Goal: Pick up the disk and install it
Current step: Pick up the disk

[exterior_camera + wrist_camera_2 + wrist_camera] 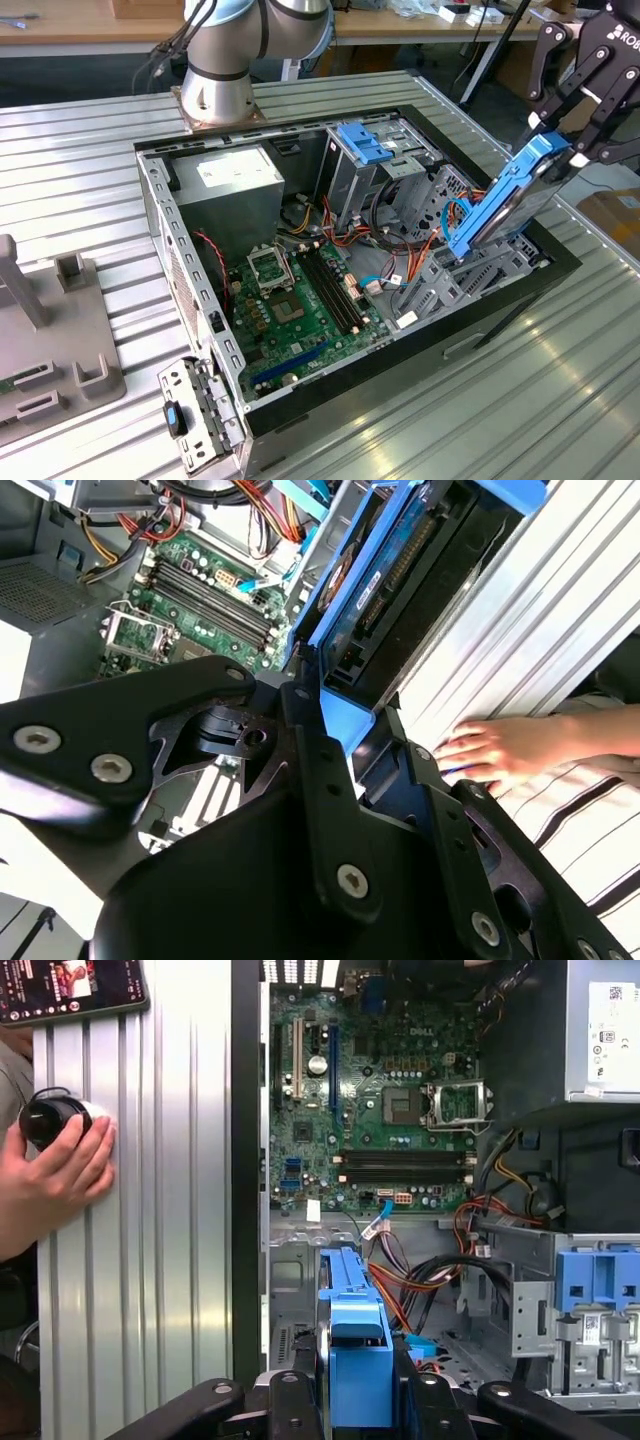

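Observation:
The disk (500, 205), a grey drive in a bright blue carrier, hangs tilted over the grey drive cage (470, 275) at the exterior view's right end of the open computer case (170, 260). Its lower end is at the cage, and its upper end sits between the black fingers of my gripper (562, 148), which is shut on it. In both wrist views the blue carrier of the disk (390, 570) (355, 1340) runs out from between the fingers of the gripper (345, 715) (357, 1385), with the inside of the case beyond it.
Inside the case lie the motherboard (300, 290), a grey power supply (225, 195) and an upright grey bay with a blue latch (365, 150), among red and orange cables. A person's hand (500, 750) (50, 1180) rests on the ribbed table beside the case. A grey fixture (50, 350) stands at the exterior view's left.

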### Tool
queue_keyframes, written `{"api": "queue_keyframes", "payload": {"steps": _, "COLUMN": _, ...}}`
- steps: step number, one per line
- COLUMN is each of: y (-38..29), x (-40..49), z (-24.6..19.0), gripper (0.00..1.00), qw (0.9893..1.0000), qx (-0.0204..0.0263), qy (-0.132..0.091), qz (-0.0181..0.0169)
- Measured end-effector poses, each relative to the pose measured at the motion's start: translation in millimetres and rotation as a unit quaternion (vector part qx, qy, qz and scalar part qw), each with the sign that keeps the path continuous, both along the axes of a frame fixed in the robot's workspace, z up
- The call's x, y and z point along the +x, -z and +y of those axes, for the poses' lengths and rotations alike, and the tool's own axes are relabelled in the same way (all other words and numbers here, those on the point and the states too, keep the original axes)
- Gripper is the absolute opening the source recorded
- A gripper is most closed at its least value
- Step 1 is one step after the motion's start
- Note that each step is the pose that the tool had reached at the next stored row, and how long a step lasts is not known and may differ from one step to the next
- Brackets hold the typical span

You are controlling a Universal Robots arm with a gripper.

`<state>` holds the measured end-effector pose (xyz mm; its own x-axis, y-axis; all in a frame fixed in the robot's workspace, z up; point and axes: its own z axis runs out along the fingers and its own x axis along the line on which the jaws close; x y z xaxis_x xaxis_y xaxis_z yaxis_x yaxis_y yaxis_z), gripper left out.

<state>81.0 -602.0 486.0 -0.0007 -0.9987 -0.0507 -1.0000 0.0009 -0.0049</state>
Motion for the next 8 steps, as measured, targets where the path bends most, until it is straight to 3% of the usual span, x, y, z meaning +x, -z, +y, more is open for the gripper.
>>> {"api": "queue_keyframes", "payload": {"steps": 2, "y": 4.0, "x": 0.0, "z": 3.8, "gripper": 0.37, "qw": 1.0000, "qx": 0.0000, "qy": 0.000, "qz": 0.0000}}
{"api": "queue_keyframes", "payload": {"steps": 4, "y": 9.3, "x": 0.6, "z": 3.8, "gripper": 0.37, "qw": 1.0000, "qx": 0.0000, "qy": 0.000, "qz": 0.0000}}
{"api": "queue_keyframes", "payload": {"steps": 8, "y": 12.7, "x": 1.8, "z": 4.2, "gripper": 0.37, "qw": 1.0000, "qx": 0.0000, "qy": 0.001, "qz": 0.0000}}
